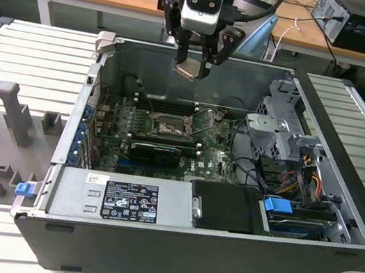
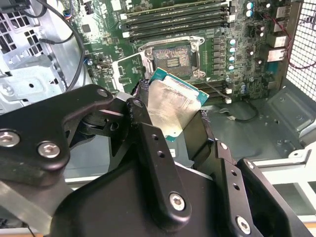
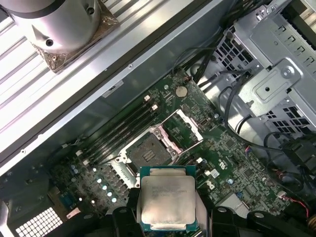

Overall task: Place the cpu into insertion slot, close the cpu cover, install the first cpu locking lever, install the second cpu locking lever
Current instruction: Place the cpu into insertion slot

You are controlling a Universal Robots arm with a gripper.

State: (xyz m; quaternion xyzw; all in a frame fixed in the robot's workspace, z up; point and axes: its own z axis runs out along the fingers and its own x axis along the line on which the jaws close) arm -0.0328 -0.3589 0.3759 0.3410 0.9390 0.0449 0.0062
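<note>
We see one hand (image 1: 193, 68), and it is closed on the cpu (image 3: 167, 199), with one finger on each of two opposite edges. The silvery top faces the first wrist view. The chip hangs in the air over the open computer case (image 1: 344, 179), well apart from the green board below it. In the exterior view it seems a little tilted.

The insertion slot (image 3: 146, 154) is uncovered and nothing sits in it. The cpu cover (image 3: 183, 127) stands swung open just beside it.

In our judgement, the main danger is a tilted or turned landing. If the chip meets the slot with one corner first, or with the wrong side forward, it may press on the fine contacts and bend them. The grip takes only the thin edges, so a small knock could make the chip slip and drop onto the board. The fingers are wider than the chip and could strike the raised cover or the frame of the slot on the way down.

We count one cpu, one slot, one cover, one hand, one case and one long black graphics card (image 1: 155, 151). We cannot count the locking levers with certainty.
</note>
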